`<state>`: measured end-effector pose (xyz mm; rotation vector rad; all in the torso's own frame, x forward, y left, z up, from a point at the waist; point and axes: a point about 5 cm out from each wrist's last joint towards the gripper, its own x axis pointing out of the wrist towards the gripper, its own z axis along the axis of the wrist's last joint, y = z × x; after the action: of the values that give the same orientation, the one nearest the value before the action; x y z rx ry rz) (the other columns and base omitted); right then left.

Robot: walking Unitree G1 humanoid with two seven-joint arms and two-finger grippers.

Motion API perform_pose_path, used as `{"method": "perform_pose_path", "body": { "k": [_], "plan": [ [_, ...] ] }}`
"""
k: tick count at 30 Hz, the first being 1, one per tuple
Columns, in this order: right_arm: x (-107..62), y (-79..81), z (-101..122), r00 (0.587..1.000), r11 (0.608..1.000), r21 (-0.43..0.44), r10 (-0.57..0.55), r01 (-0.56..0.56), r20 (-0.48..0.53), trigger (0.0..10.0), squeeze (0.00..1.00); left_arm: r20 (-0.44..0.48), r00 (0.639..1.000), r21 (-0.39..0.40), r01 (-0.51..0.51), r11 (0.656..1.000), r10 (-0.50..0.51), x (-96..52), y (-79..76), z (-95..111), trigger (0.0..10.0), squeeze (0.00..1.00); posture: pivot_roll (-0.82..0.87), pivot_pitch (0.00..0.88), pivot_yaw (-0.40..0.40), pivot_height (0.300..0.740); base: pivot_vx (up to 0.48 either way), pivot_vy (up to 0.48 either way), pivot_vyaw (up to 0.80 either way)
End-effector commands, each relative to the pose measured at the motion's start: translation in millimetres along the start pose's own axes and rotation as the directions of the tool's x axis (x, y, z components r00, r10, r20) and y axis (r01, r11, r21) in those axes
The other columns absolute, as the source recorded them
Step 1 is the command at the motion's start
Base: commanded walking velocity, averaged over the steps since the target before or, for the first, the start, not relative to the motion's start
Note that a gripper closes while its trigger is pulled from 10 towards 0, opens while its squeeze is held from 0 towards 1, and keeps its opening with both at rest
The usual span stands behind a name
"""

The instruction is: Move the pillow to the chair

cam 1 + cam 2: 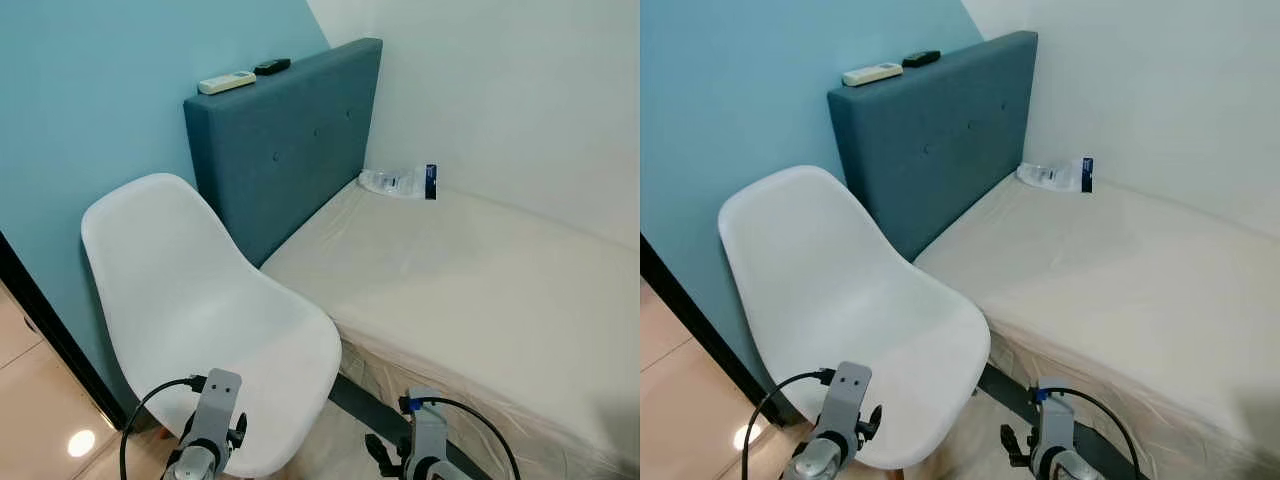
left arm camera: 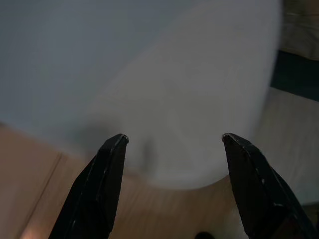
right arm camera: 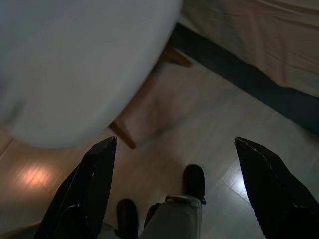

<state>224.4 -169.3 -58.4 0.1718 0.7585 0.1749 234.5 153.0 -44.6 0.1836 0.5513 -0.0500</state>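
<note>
A bare mattress (image 1: 470,290) wrapped in clear plastic film fills the corner of a small room, running along a white wall (image 1: 520,90) and butting against a blue-grey upholstered headboard (image 1: 290,140). No pillow can be made out on it or anywhere else. Just beside the mattress, at the foot of a light blue wall (image 1: 90,90), stands the white moulded chair (image 1: 200,310), its curved seat bare and its back rising toward the headboard. A dark band of bed frame (image 3: 239,74) runs under the mattress edge, seen past the chair's wooden legs (image 3: 122,135) over a pale wood floor (image 1: 40,420).

The robot's two silver arms reach up from the lower edge of the head views, just in front of the chair. The left gripper (image 2: 174,139) hangs with its two black fingers spread wide and nothing between them, pointed at the blurred front rim of the chair seat. The right gripper (image 3: 174,144) is likewise spread and empty, pointed down at the floor beside the chair's underside, with a pair of black shoes below it.

On the mattress, in the corner by the headboard, lies a crumpled clear plastic bag with a dark blue label (image 1: 400,183). On top of the headboard rest a white remote control (image 1: 227,82) and, just beside it, a smaller black one (image 1: 272,66).
</note>
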Motion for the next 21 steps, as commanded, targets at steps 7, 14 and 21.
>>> {"method": "perform_pose_path", "body": {
  "k": [7, 14, 21],
  "plan": [
    [-1.5, -3.2, -2.3, 1.0, 1.0, 0.008, -0.005, 0.005, -0.011, 10.0, 0.0, -0.007, 1.0, -0.005, 0.015, 1.0, -0.015, 0.2, -4.2, -0.3, 10.0, 0.0, 0.03, 0.014, -0.037, 0.74, 0.0, 0.0, -0.75],
    [-1.2, -1.7, -3.1, 1.0, 1.0, 0.018, -0.003, 0.003, -0.01, 10.0, 0.0, -0.009, 1.0, -0.006, 0.015, 1.0, -0.015, -0.3, -3.9, -1.2, 10.0, 0.0, 0.03, 0.02, -0.033, 0.74, 0.0, 0.0, -0.75],
    [-1.1, -0.9, -4.0, 1.0, 1.0, 0.024, -0.002, 0.002, -0.012, 10.0, 0.0, -0.009, 1.0, -0.005, 0.015, 1.0, -0.015, -0.4, -3.4, -1.5, 10.0, 0.0, 0.03, 0.025, -0.029, 0.74, 0.0, 0.0, -0.75]
  ]
}}
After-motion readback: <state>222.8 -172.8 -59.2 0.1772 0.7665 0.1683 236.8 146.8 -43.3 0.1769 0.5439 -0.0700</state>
